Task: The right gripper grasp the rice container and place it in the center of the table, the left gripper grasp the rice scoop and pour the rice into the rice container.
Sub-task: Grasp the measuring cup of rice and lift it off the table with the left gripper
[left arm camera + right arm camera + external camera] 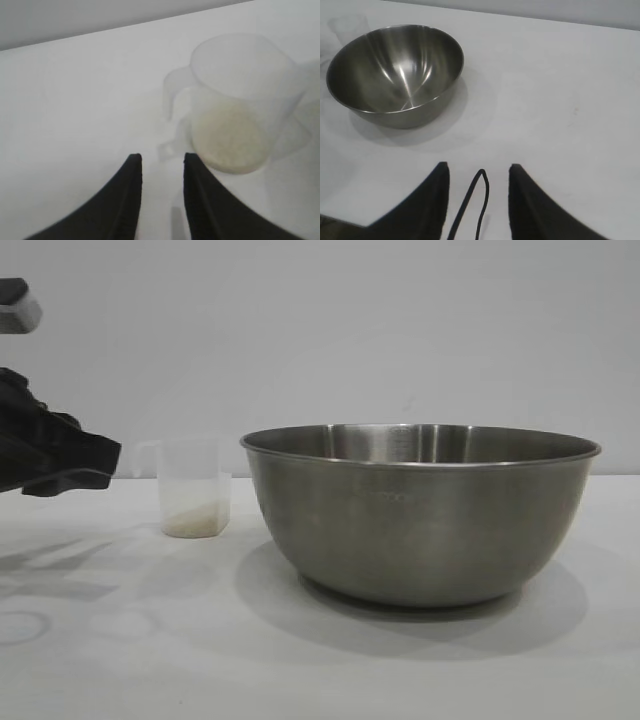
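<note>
Steel rice container [420, 515] is set on the table [120, 640]; beside it, the rice scoop [194, 487] with rice [229, 140] is approached by the empty, part-open left gripper [161, 162]; the right gripper [477, 172], part-open and empty, is parked well apart

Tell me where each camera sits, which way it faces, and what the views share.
Exterior: level with the table, facing the rice container and rice scoop; the left claw enters at the edge.
Left wrist: behind the left claw, open and empty, facing the scoop and its rice.
Right wrist: above the right claw, open, empty, looking down at the container.
Shared: container, scoop.
</note>
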Action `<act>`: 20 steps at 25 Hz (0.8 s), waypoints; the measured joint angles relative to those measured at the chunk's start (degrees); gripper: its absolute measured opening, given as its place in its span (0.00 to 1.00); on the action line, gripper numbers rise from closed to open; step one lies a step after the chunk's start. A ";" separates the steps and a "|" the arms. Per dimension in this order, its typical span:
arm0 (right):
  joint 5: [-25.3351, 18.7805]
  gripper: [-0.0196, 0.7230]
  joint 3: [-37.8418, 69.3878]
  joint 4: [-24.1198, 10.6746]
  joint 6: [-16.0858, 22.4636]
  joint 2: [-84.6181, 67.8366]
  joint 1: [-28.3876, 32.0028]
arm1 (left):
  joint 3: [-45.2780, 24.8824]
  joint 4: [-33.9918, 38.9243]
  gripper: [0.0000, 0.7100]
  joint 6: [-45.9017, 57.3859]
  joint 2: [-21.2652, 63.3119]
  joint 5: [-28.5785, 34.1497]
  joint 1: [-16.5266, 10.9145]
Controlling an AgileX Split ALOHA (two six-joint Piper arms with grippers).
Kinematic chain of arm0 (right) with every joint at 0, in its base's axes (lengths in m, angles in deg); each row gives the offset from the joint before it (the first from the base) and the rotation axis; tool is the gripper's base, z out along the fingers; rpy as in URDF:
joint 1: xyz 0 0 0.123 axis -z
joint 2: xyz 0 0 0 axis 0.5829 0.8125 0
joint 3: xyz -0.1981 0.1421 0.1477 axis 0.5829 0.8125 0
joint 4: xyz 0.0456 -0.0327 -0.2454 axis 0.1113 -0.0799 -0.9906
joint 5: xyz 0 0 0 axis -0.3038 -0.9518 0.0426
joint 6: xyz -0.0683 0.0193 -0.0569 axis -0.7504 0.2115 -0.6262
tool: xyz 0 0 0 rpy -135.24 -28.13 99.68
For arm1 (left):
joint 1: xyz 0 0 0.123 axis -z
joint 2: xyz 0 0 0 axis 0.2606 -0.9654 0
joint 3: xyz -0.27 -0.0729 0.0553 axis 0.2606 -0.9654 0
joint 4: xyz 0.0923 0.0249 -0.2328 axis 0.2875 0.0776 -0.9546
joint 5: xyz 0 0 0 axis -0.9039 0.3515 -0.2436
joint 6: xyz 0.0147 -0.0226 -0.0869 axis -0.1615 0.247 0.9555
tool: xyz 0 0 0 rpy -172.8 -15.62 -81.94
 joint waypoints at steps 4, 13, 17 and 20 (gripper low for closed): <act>0.00 0.34 0.00 0.00 0.00 0.00 0.00 | 3.12 -0.10 0.23 0.00 -2.26 0.00 0.00; 0.00 0.34 0.00 0.00 0.00 0.00 0.00 | 9.07 -1.46 0.23 0.00 -3.61 0.00 0.00; 0.00 0.34 0.00 0.00 0.00 0.00 0.00 | 10.31 -1.46 0.17 0.00 -3.61 0.00 0.00; 0.00 0.34 0.00 0.00 0.00 0.00 0.00 | 10.83 -1.46 0.00 0.00 -3.73 0.00 0.00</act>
